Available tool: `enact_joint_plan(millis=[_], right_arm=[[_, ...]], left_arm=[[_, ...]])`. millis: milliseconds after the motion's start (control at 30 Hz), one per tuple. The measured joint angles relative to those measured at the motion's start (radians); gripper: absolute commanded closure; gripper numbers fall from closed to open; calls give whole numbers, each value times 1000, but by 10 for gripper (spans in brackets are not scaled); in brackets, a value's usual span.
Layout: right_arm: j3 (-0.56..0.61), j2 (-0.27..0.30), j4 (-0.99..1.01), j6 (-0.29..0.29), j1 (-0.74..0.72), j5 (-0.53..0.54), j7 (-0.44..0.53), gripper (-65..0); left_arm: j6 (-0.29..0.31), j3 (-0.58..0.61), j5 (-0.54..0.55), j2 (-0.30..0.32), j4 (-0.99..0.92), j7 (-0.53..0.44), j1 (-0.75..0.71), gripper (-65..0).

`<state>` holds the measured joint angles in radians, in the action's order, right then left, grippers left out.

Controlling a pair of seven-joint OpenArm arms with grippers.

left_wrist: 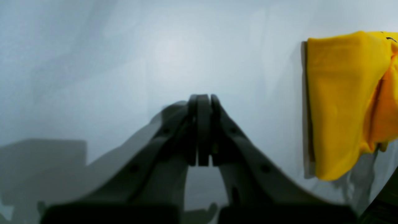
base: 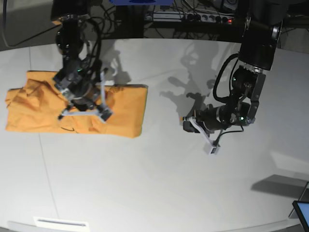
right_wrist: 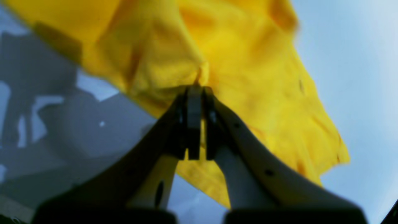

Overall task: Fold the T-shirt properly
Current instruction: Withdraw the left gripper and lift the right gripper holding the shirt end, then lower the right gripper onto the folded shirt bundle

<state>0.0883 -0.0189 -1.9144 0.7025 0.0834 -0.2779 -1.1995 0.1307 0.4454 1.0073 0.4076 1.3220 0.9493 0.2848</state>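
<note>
The orange-yellow T-shirt [base: 120, 111] lies partly folded at the left of the white table [base: 159, 183]. It fills the top of the right wrist view [right_wrist: 248, 62] and shows at the right edge of the left wrist view [left_wrist: 342, 102]. My right gripper [base: 104, 116] is over the shirt's middle. Seen close up, the right gripper [right_wrist: 196, 90] is shut, with a pinch of the cloth bunched at its tips. My left gripper [base: 212, 147] hangs over bare table well to the right of the shirt. In its own view the left gripper [left_wrist: 203, 99] is shut on nothing. A small dark mark [base: 67, 128] sits near the shirt's front edge.
Cables and a power strip [base: 193, 18] run along the far side behind the table. A white label [base: 60, 223] sits at the front left edge. The corner of a screen [base: 301, 212] shows at the lower right.
</note>
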Motion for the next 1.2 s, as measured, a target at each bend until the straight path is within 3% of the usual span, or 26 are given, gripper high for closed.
enact_joint_plan(millis=[100, 333, 433, 700, 1200], right_arm=[[-3, 24, 0, 0, 1, 0, -4, -6], [-4, 21, -1, 0, 0, 1, -3, -4], [-5, 22, -2, 0, -20, 1, -53, -4], [-103, 99, -42, -3, -70, -2, -102, -4], [-108, 41, -42, -3, 40, 2, -93, -10]], left_arm=[[0, 0, -1, 1, 0, 0, 0, 0], [0, 0, -1, 1, 0, 0, 1, 0], [0, 0, 0, 0, 0, 0, 2, 0], [0, 0, 1, 1, 0, 0, 4, 0], [0, 0, -1, 0, -2, 0, 11, 0]])
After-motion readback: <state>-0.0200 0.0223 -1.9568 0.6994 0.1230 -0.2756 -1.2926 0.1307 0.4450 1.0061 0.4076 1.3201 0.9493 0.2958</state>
